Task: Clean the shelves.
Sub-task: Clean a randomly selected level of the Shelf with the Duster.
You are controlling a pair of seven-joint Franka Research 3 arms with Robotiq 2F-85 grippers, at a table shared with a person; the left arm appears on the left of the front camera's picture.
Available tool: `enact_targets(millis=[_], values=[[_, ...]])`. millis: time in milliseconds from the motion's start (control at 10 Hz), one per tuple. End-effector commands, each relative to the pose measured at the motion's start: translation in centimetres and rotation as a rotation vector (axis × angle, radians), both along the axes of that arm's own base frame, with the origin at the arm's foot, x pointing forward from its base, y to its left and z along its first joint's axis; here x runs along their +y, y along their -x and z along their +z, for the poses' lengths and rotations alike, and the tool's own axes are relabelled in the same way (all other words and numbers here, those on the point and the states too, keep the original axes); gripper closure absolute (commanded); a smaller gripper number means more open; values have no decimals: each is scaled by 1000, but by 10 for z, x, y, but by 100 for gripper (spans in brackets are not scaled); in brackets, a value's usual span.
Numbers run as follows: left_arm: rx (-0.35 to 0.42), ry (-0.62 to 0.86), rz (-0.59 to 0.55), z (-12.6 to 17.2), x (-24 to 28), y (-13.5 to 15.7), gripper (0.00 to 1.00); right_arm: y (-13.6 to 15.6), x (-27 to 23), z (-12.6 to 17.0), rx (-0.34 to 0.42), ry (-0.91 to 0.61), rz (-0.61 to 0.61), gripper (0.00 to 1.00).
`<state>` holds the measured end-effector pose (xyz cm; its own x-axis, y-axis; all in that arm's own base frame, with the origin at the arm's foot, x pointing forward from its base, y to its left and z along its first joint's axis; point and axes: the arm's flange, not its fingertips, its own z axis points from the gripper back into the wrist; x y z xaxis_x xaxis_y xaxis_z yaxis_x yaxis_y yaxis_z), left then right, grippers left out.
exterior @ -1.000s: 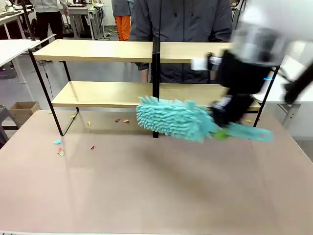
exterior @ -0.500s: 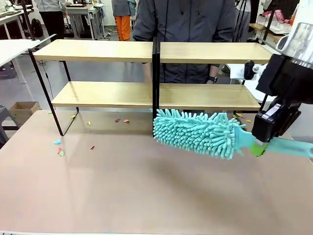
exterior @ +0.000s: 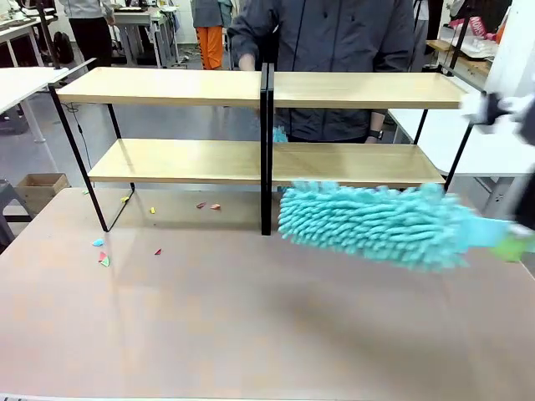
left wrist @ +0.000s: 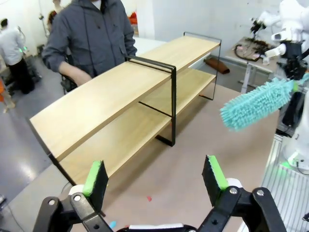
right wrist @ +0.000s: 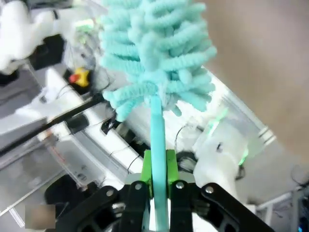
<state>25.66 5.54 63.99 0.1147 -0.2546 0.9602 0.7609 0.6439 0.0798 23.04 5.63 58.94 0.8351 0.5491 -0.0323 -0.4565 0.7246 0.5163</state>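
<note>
The right end effector (right wrist: 158, 168) grips the teal duster (exterior: 368, 224) in front of the shelves (exterior: 167, 87). The left end effector (left wrist: 154, 176) stands open.

Col. paper scraps (exterior: 102, 255) on brown tabletop (exterior: 251, 317); cardbd box (exterior: 42, 185) on floor, far L.

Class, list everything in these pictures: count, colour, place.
shelves: two joined, black frames, light-wood boards, on the tabletop
duster: one, teal, before the right shelf
paper scraps: several, mixed colours, tabletop near left shelf
cardboard box: one, brown, floor, far left
person: one, grey jacket, behind the shelves
left gripper: one, black, green pads, open above tabletop
right gripper: one, black, green pads, shut on duster handle
</note>
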Motion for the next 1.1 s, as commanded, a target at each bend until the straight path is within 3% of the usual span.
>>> enact_targets(millis=[0, 200, 300, 600, 800, 900, 1000], values=[[0, 1, -6, -2, 0, -1, 0, 10, -72, 32, 95, -72, -18, 88], [0, 1, -6, -2, 0, -1, 0, 20, -135, 60, 73, -206, -22, 88], [0, 1, -6, -2, 0, -1, 0, 24, -156, 71, 84, -245, 34, 88], [0, 1, -6, -2, 0, -1, 0, 41, -231, 83, 245, -234, 20, 88], [0, 1, -6, -2, 0, -1, 0, 55, -271, 71, 202, -310, -171, 88], [0, 1, -6, -2, 0, -1, 0, 47, -243, 57, 152, -149, -435, 88], [0, 1, -6, -2, 0, -1, 0, 6, -222, 13, 230, -290, -83, 88]])
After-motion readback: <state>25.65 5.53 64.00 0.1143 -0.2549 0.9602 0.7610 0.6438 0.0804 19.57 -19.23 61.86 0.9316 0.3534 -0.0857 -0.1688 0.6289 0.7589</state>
